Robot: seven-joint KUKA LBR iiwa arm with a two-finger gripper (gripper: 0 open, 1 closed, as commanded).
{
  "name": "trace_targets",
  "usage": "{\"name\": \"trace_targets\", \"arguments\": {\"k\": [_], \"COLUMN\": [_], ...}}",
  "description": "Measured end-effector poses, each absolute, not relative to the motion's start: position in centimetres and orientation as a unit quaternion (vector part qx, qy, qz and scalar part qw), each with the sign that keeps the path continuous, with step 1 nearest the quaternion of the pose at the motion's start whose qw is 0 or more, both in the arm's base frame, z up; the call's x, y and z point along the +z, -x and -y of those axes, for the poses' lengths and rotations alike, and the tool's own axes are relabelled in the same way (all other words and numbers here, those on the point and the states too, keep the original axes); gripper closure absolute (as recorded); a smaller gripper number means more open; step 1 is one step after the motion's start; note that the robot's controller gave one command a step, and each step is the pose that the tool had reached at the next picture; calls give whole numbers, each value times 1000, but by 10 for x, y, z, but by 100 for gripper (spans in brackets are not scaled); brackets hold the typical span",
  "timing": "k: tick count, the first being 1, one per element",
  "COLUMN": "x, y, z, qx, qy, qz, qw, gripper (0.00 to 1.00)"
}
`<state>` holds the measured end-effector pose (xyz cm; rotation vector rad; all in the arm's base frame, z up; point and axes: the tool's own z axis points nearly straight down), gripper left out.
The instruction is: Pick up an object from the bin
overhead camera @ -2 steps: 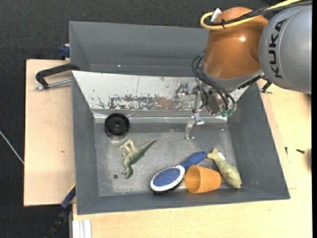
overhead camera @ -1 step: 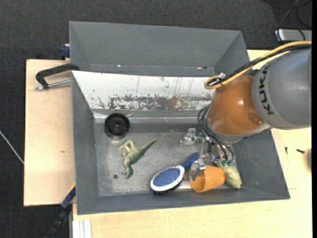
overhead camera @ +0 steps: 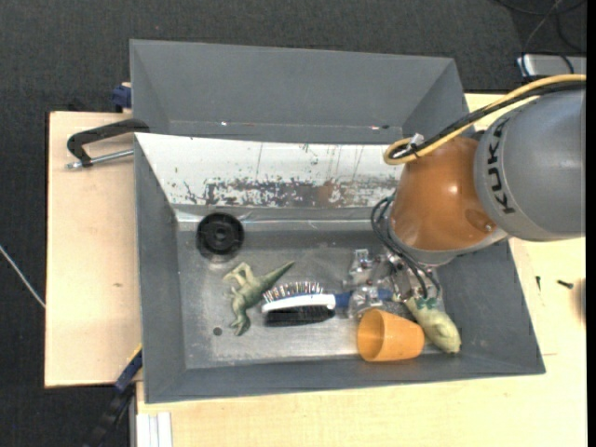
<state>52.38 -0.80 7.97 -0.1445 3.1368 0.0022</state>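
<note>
Dark carpet lay round the grey metal bin [overhead camera: 158,277]. The gripper [overhead camera: 384,285] hung low inside, an orange plastic cup [overhead camera: 389,339] tipped over just nearside of it and a white-bristled black hairbrush [overhead camera: 298,305] to its left. Clenched or released, I couldn't tell. It seemed to be the approach; next it needed to centre on one item and close.

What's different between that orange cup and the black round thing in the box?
The orange cup is bright and lies tipped on its side; the black round disc is dark and lies flat. The cup sits at the front right, close to the tool and beside a yellowish toy; the disc sits apart at the back left. Both rest on the bin floor.
</note>
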Motion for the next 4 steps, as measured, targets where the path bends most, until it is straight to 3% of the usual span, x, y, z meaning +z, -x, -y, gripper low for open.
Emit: {"name": "trace_targets", "arguments": {"k": [1,2,3,4], "x": [215,213,85,85], "y": [-537,-536,-534,-533], "z": [-15,-14,-4,-3], "qx": [-1,0,0,0], "qy": [245,244,381,380], "qz": [-970,-970,-925,-925], "qw": [6,3,3,2], "gripper": [100,0,0,100]}}
